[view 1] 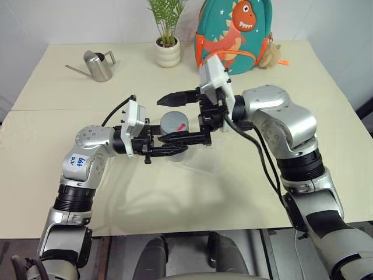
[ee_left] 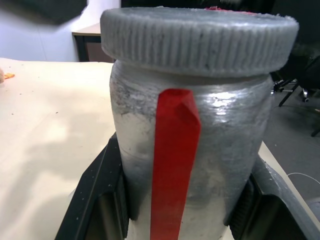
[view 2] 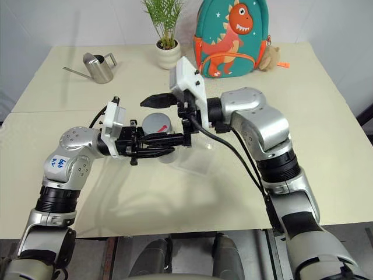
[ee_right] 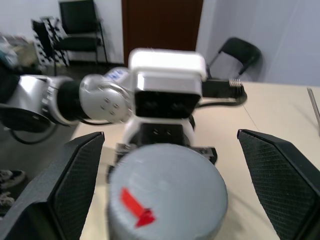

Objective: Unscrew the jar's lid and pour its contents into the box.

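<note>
My left gripper (view 1: 176,146) is shut on the jar (ee_left: 200,165), a silvery cylinder with a red stripe, and holds it upright above the table. The grey ribbed lid (ee_right: 167,192) with its red mark sits on top of the jar. My right gripper (ee_right: 175,190) is open and points at the lid from the other side. Its two black fingers (ee_right: 75,185) stand wide on either side of the lid and do not touch it. The contents are hidden inside the jar. The clear box (view 1: 197,162) shows faintly on the table just below and to the right of the jar.
A steel watering can (view 1: 99,65) stands at the back left. A potted plant (view 1: 167,49), a dinosaur backpack (view 1: 233,35) and a small plush toy (view 1: 271,56) line the far edge. The table (view 1: 70,186) is bare near the front.
</note>
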